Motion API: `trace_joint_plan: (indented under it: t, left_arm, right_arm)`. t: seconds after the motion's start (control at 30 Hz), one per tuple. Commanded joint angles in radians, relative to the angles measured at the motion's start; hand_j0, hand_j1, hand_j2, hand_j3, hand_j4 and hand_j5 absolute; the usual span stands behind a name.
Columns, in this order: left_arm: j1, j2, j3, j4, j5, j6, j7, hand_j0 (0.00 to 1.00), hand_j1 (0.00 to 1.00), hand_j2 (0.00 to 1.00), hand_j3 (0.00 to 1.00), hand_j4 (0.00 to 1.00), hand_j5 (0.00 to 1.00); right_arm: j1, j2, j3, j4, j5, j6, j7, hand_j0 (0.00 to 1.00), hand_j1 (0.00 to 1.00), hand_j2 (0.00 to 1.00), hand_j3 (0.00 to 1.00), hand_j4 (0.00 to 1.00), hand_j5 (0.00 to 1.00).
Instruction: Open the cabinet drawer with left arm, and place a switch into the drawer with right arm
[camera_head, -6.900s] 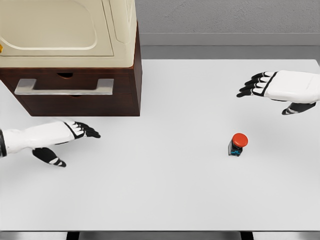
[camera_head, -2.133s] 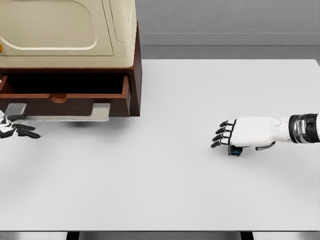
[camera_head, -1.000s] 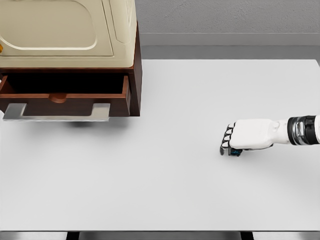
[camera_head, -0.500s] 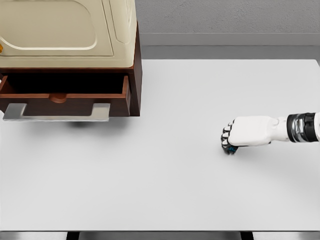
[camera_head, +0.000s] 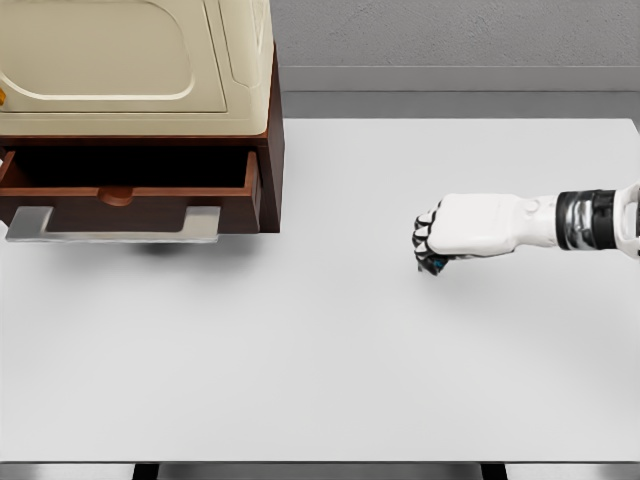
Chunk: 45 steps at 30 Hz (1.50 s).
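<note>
Moved: right hand (camera_head: 468, 226) shifted left, toward drawer (camera_head: 130, 196) | fingers (camera_head: 426, 240) clenched around switch (camera_head: 435, 264), mostly hidden

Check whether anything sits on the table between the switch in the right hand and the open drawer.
Nothing visible does. The right hand is curled around the switch, and the white table between it and the open drawer is bare. The drawer's interior is dark.

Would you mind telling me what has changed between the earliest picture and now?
The drawer was pulled open and the left arm withdrew from view. The right hand came down, closed on the switch and carried it left toward the cabinet. The table and cabinet stayed put.
</note>
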<state>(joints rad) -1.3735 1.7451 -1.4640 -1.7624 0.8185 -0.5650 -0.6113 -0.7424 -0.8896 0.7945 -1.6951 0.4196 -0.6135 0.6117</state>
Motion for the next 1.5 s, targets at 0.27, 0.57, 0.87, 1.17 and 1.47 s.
trace_joint_plan:
  t: [0.27,0.57,0.87,1.17,1.47]
  left_arm:
    - [-0.001,0.000,-0.001,0.000,0.010,0.004,0.000,1.00,1.00,1.00,1.00,1.00,1.00]
    - [-0.001,0.000,-0.001,0.000,0.010,0.004,0.000,1.00,1.00,1.00,1.00,1.00,1.00]
    - [-0.001,0.000,-0.002,0.000,0.008,0.004,0.000,1.00,1.00,1.00,1.00,1.00,1.00]
    - [0.001,0.000,-0.006,0.000,0.007,0.004,0.000,1.00,1.00,1.00,1.00,1.00,1.00]
    - [0.001,0.000,-0.007,0.000,0.005,0.004,0.000,1.00,1.00,1.00,1.00,1.00,1.00]
  right_arm:
    - [-0.080,0.081,0.002,0.000,-0.048,0.003,-0.001,0.26,0.26,0.26,0.26,0.26,0.26]
    - [-0.207,0.185,0.054,0.000,-0.061,0.003,-0.001,0.26,0.26,0.26,0.26,0.26,0.26]
    - [-0.380,0.374,0.141,0.103,-0.062,0.003,-0.001,0.26,0.26,0.26,0.26,0.26,0.26]
    - [-0.502,0.541,0.169,0.235,-0.062,0.003,-0.001,0.26,0.26,0.26,0.26,0.26,0.26]
    - [-0.609,0.765,0.223,0.555,-0.061,0.003,-0.001,0.26,0.26,0.26,0.26,0.26,0.26]
